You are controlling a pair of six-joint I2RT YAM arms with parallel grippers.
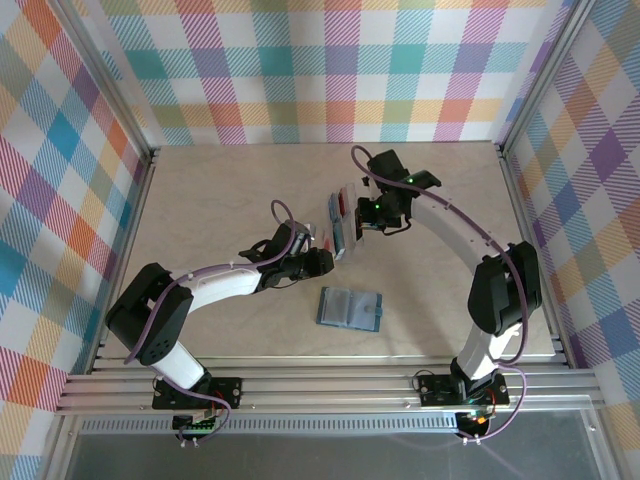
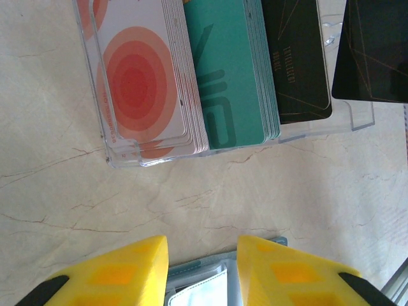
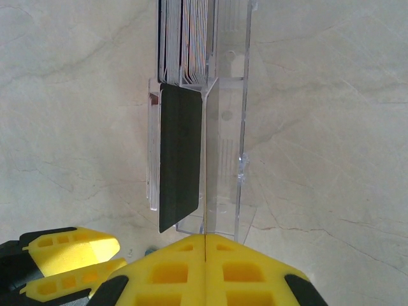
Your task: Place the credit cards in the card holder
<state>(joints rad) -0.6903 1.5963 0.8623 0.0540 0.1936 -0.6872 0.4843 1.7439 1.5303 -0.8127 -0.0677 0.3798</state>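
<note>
- At centre of top view, ahead of both wrists: clear acrylic tray point(image 2: 121, 154) w/ thin flat plastic credit cards point(image 2: 236, 70) stood in rows: white-and-red, teal, black.
- Step in hand, by the look: lifting one card out. Right gripper point(image 3: 205, 245) pinched narrow, apparently on glossy black card point(image 3: 180, 159) raised at tray's end. Exact grip point hard to make out.
- Left gripper point(image 2: 203, 247) part open, nothing held, low betw. tray and holder.
- Lower centre of top view: dark teal-blue flat card holder point(image 1: 350, 308), lying flat, apart from tray, no card going in yet.
- Next, prob.: carry black card down-frame to holder, square edge to pocket, slide in. Maybe pin holder w/ left gripper.
- Pale marbled beige table point(image 1: 220, 200); pastel plaid walls point(image 1: 330, 70); aluminium rails point(image 1: 330, 385) along bottom edge.
</note>
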